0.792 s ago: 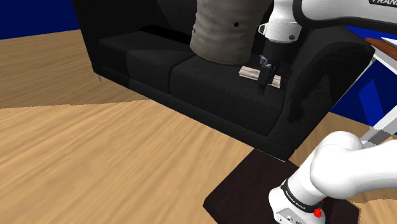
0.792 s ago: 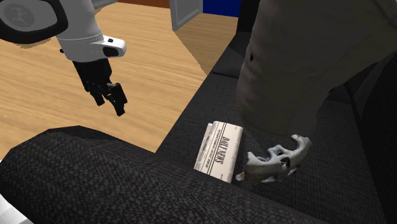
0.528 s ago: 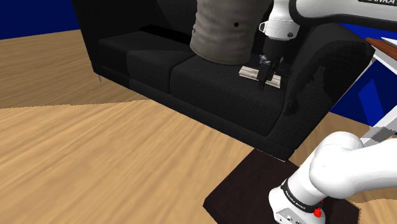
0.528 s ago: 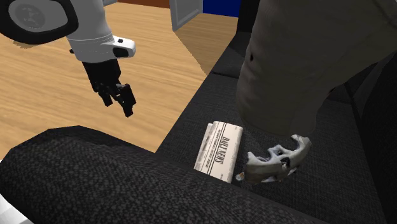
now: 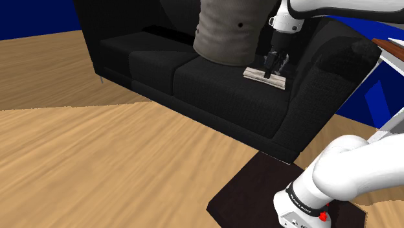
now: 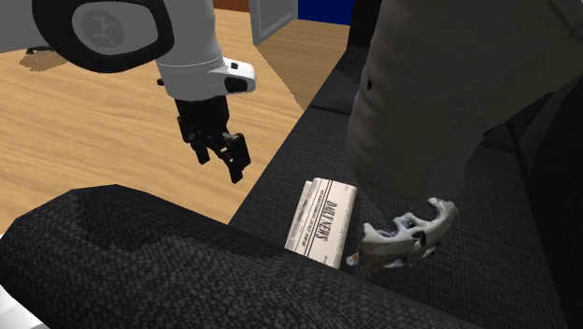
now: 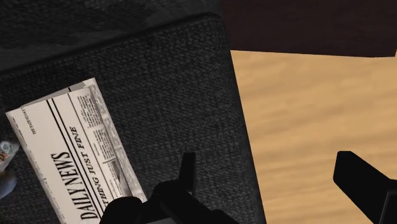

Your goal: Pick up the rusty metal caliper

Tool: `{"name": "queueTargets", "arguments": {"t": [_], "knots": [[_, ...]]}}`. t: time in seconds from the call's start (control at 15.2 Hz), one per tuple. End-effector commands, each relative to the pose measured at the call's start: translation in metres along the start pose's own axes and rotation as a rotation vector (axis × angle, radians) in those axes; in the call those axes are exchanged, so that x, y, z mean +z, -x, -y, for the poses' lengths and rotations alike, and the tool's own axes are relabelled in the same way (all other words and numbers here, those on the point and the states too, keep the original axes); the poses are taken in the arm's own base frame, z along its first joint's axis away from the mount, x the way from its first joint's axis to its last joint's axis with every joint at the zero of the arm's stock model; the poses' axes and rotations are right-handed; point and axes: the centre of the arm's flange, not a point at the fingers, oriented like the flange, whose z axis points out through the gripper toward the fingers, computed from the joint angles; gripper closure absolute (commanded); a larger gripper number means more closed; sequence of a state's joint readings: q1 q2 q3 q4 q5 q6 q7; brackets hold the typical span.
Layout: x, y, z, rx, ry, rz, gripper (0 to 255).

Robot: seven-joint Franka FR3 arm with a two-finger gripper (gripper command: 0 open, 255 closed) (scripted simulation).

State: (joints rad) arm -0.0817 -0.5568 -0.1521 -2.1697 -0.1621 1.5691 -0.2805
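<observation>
The caliper is a grey, worn metal piece lying on the black sofa seat, just beside a folded newspaper and against a big grey cushion. My gripper hangs open above the seat's front edge, on the newspaper's far side from the caliper and well apart from it. In the shoulder view the gripper hovers over the newspaper. In the wrist view the fingers stand wide apart with nothing between them; the newspaper lies beside them, and a grey sliver shows past its far end.
The sofa's padded armrest rises close under the arm. The grey cushion leans on the backrest behind the newspaper. Wooden floor spreads in front of the sofa. A dark mat lies under the stand.
The gripper has moved over the floor toward the sofa seat and newspaper, and dropped slightly. It stays open. The caliper and newspaper have not moved.
</observation>
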Motion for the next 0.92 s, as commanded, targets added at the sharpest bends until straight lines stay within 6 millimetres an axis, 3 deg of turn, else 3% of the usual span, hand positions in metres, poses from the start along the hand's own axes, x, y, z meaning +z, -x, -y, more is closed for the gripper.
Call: {"name": "queueTargets", "arguments": {"t": [0.0,0.86], "knots": [[-0.001,-0.005,-0.024,0.017,0.003,-0.005,0],[-0.007,-0.039,-0.189,0.124,0.015,-0.039,0]]}}
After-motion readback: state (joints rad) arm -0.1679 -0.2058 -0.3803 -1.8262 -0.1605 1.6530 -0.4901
